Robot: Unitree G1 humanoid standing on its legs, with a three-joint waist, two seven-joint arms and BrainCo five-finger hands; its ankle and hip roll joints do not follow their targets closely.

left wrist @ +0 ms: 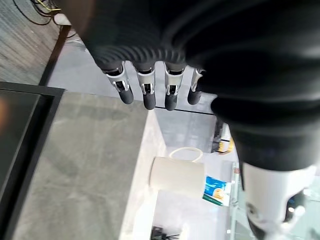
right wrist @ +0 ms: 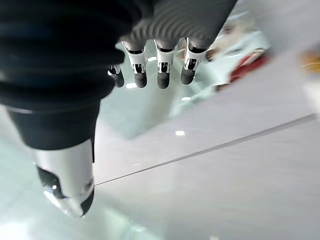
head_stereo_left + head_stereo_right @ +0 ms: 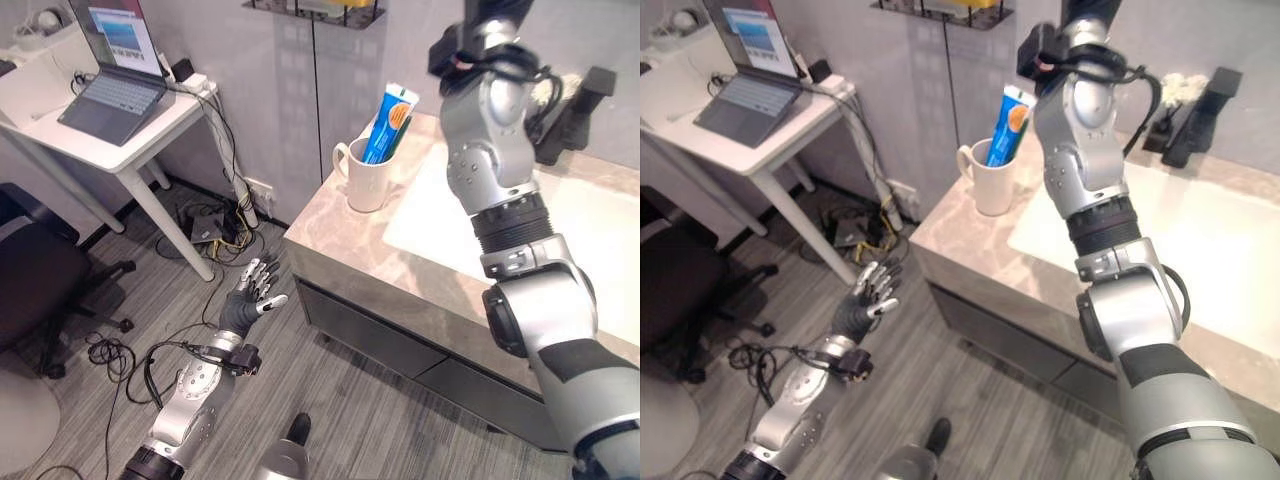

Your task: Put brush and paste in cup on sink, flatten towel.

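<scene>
Left hand (image 3: 252,290) hangs low beside the sink counter, out over the floor, fingers spread and holding nothing. Just above and beyond it, on the marble table (image 3: 330,245) near its corner, stands the white cup (image 3: 364,175) with the blue paste (image 3: 388,122) tube upright inside; something dark and slim leans beside the tube, likely the brush, though you cannot be sure from here. Going right, the white sink (image 3: 600,240) basin lies behind your raised right arm, with the black faucet (image 3: 575,110) at the back. Your right hand (image 2: 160,65) is lifted high toward the wall, fingers straight and spread, nothing between them.

Judging by the cup, the loading part looks finished, so the towel is what remains, and you cannot see one now. Bring the right arm down out of the way so the head camera can look over the table, find the towel first, then press flat palms outward from its middle.
</scene>
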